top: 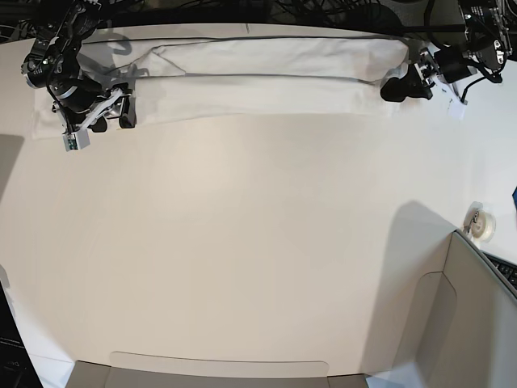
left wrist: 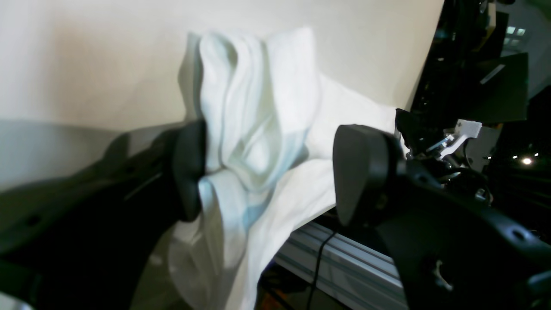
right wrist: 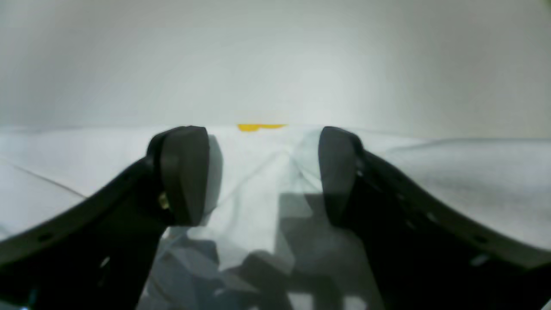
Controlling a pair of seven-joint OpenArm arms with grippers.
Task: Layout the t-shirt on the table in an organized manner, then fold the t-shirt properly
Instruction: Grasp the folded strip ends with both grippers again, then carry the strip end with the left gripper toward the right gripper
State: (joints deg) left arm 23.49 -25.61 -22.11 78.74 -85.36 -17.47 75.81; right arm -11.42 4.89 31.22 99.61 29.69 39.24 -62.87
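T-shirt [top: 266, 77]: lying as a long band along the table's [top: 242, 242] far edge, likely stretched for flattening. Left gripper [left wrist: 267, 172]: part open around bunched cloth. Right gripper [right wrist: 262, 172]: hovering parted, gripping nothing.

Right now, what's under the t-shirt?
Under the t-shirt you can see only the white table it lies on, stretched in a long folded strip along the far edge. One end hangs off past the edge. Anything tucked inside its folds stays hidden.
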